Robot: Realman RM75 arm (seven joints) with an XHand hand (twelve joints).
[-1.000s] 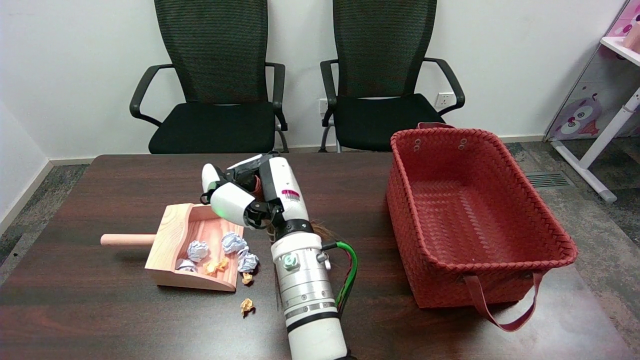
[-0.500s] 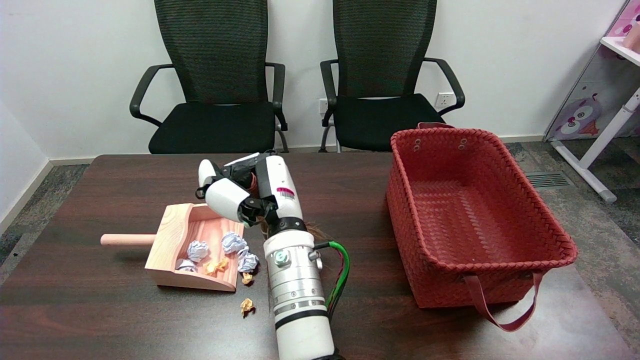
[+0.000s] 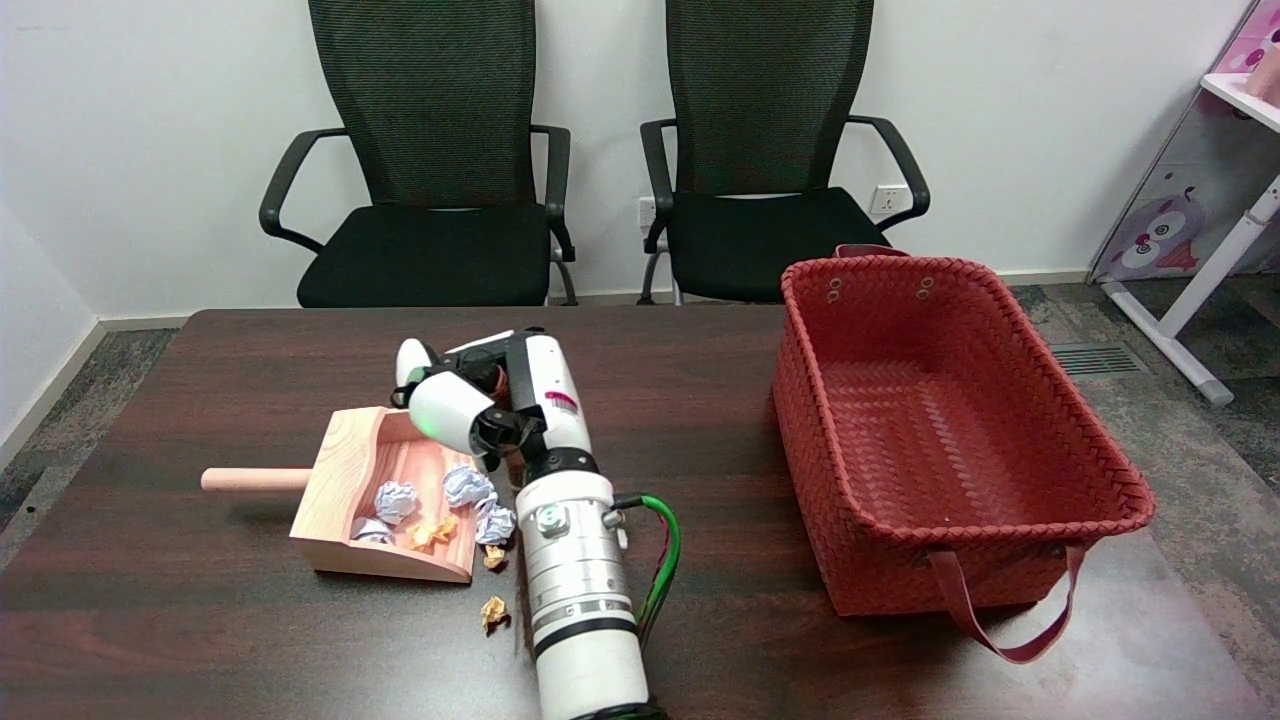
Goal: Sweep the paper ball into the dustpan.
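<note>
The paper ball (image 3: 493, 611), a small orange-brown crumple, is seen lying on the bare table (image 3: 200, 380), outside the dustpan and just in front of its open right end, beside the left edge of the white forearm (image 3: 580, 590). It is placed nearer the camera than the right hand (image 3: 480, 400) and apart from it.

The right hand is raised over the dustpan's far right corner, fingers curled in around a reddish-brown handle that is only partly seen between them. Dark bristles are glimpsed by the wrist, so a brush (image 3: 505, 378) appears to be gripped; most of it is hidden by hand and arm.

The wooden dustpan (image 3: 345, 455) is set flat on the table, its round handle pointing left, its mouth facing right toward the arm. Inside it are noted three pale blue-white paper wads (image 3: 396, 498) and an orange scrap (image 3: 432, 532); a fourth pale wad (image 3: 496, 522) is lodged at the lip, and another orange scrap (image 3: 494, 557) is seen just outside it.

A red woven basket (image 3: 800, 420) stands well to the right, nothing visible in it. Two black office chairs (image 3: 430, 150) are lined up behind the table.
</note>
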